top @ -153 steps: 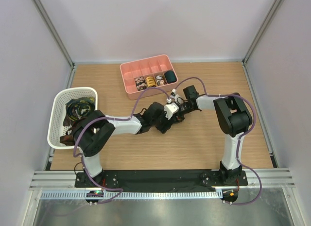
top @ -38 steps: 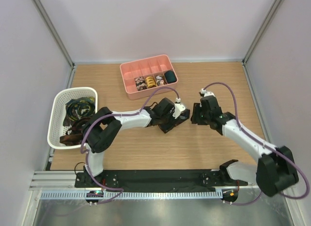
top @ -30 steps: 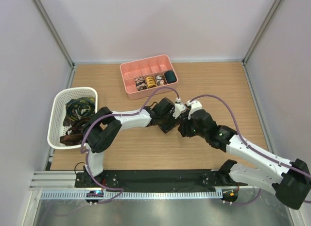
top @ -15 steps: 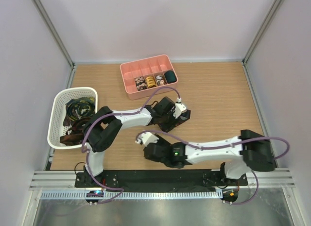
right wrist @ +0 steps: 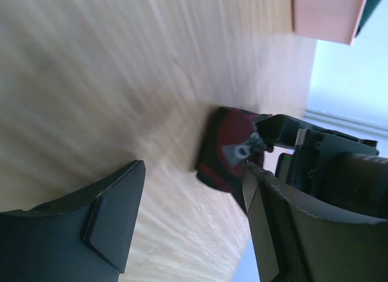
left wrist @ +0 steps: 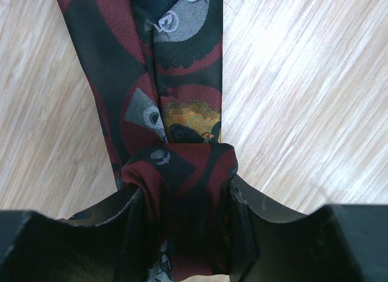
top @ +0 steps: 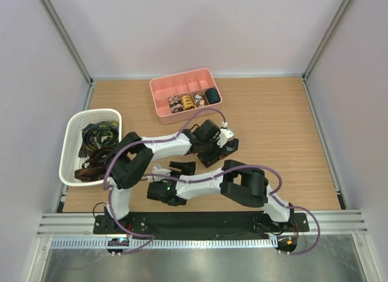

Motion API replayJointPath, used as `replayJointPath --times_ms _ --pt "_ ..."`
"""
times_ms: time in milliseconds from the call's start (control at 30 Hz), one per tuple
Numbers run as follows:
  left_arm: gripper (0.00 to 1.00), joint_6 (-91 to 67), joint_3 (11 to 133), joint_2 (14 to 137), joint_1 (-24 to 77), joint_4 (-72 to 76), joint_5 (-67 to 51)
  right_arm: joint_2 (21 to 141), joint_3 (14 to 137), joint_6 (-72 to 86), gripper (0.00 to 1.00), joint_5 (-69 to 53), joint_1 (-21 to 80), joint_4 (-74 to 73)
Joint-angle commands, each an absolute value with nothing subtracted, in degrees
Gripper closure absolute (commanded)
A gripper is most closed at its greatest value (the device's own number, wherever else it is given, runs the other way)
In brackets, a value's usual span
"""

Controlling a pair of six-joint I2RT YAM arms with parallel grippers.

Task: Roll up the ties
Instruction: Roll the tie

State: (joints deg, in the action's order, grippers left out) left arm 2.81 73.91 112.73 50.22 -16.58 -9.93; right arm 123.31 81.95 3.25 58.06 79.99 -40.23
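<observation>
A dark tie [left wrist: 182, 106] with maroon, grey and yellow prints lies along the wooden table. Its near end is folded into a small roll [left wrist: 179, 173]. My left gripper [left wrist: 182, 203] is shut on that roll, mid-table in the top view [top: 219, 147]. My right gripper [top: 182, 168] hovers low to the near left of it, jaws open and empty. Motion blurs the right wrist view, where the open right gripper [right wrist: 193, 173] faces the tie's maroon end [right wrist: 225, 150], with a gap between. Several rolled ties [top: 189, 101] sit in the pink tray [top: 182, 80].
A white mesh basket [top: 97, 112] at the left edge holds loose ties [top: 97, 136]. The right arm's elbow [top: 245, 184] is folded close in front of the left gripper. Purple cables loop over both arms. White walls close in the table.
My right arm has swung from beside the left gripper round to the near left, and its jaws have opened wider. The left gripper and the tie have shifted a little to the right.
</observation>
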Motion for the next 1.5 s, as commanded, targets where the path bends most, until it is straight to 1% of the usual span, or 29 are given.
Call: replayJointPath --times_ms 0,33,133,267,533,800,900,933,1000,1067,1200,1233,1267,1300,1467 --pt "0.78 0.2 73.7 116.2 50.5 -26.5 -13.4 125.3 84.1 1.1 0.27 63.0 77.7 -43.5" --pt "0.78 0.3 74.3 116.5 50.4 -27.3 -12.6 125.5 83.6 0.2 0.25 64.7 77.5 -42.5" --pt "0.78 -1.8 76.8 118.4 49.9 -30.5 -12.7 126.3 82.9 -1.9 0.26 66.3 77.2 -41.0" --pt "0.78 -1.9 77.8 118.7 49.7 -31.5 -13.1 124.6 80.3 -1.0 0.26 63.5 76.8 -40.8" --pt "0.78 -2.2 78.1 117.9 49.7 -33.8 -13.2 125.1 76.6 -1.0 0.26 62.9 75.6 -39.1" --pt "0.78 -3.1 79.2 118.7 49.7 -36.4 -14.9 129.5 74.8 -0.2 0.26 63.8 73.7 -37.1" --pt "0.78 -3.6 80.2 119.2 49.8 -37.6 -14.8 130.7 75.2 2.3 0.27 64.1 72.7 -38.7" --pt "0.78 -3.9 80.3 119.4 49.8 -38.1 -14.8 131.4 75.3 3.3 0.27 63.9 72.4 -39.1" --pt "0.77 -4.1 81.2 120.1 49.7 -38.9 -14.5 131.9 75.1 3.8 0.34 63.1 72.2 -39.1" --pt "0.78 -4.4 81.6 120.3 49.7 -39.5 -14.7 132.7 74.8 4.6 0.34 63.2 72.1 -39.4" --pt "0.78 -4.9 82.8 121.2 49.8 -41.0 -14.4 134.2 76.1 6.8 0.39 64.0 71.5 -41.3" --pt "0.78 -5.1 83.1 121.4 49.7 -41.7 -14.5 134.4 76.2 6.9 0.39 64.3 71.5 -41.4" --pt "0.77 -5.1 83.3 121.6 49.8 -42.1 -14.8 134.8 76.4 7.7 0.29 65.0 71.4 -42.0" --pt "0.77 -5.1 83.7 121.6 49.7 -42.4 -14.6 135.2 76.8 8.1 0.26 65.0 71.1 -42.5" --pt "0.78 -5.5 84.3 121.8 49.7 -44.2 -14.1 136.5 77.3 9.4 0.25 63.7 69.3 -44.5"
